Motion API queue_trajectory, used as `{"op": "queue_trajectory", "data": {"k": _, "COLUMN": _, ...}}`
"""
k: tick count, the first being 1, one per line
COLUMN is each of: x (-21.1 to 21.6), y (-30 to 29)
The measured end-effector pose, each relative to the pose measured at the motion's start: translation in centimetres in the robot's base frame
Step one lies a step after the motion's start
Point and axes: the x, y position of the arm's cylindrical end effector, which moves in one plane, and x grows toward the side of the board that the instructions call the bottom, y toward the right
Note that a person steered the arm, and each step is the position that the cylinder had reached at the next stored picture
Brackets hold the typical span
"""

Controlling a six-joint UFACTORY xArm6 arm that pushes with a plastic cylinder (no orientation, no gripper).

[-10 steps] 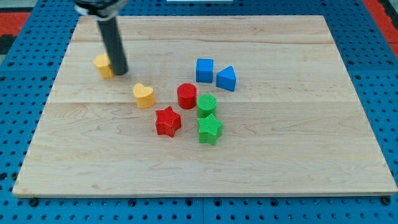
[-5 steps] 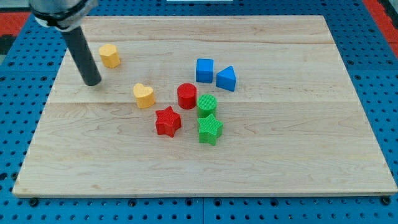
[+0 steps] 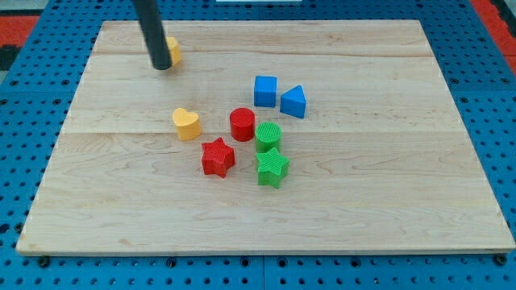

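Note:
My tip (image 3: pixel 162 67) rests on the board near the view's top left, touching the left side of a small yellow block (image 3: pixel 173 51) that the rod partly hides. Well below it lies a yellow heart (image 3: pixel 186 124). To the heart's right stands a red cylinder (image 3: pixel 242 124), with a red star (image 3: pixel 218 157) beneath it. A green cylinder (image 3: pixel 268 135) and a green star (image 3: pixel 272 167) sit just right of the red ones. A blue cube (image 3: pixel 265 90) and a blue triangular block (image 3: pixel 293 101) are side by side above them.
The wooden board (image 3: pixel 387 185) lies on a blue pegboard surface (image 3: pixel 500 121). A red patch shows at the view's top corners.
The small yellow block has been pushed up and to the right across the board. My tip swung left and down, then came back up to the block's left side.

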Motion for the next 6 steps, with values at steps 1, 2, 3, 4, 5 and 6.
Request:
{"op": "queue_trajectory", "data": {"k": 1, "x": -1.8, "y": 0.9}}
{"op": "queue_trajectory", "data": {"k": 2, "x": -2.8, "y": -3.4}}
{"op": "queue_trajectory", "data": {"k": 3, "x": -2.7, "y": 2.8}}
{"op": "queue_trajectory", "data": {"k": 4, "x": -4.1, "y": 4.9}}
{"op": "queue_trajectory", "data": {"k": 5, "x": -5.8, "y": 0.0}}
{"op": "queue_trajectory", "data": {"k": 6, "x": -6.6, "y": -3.6}}
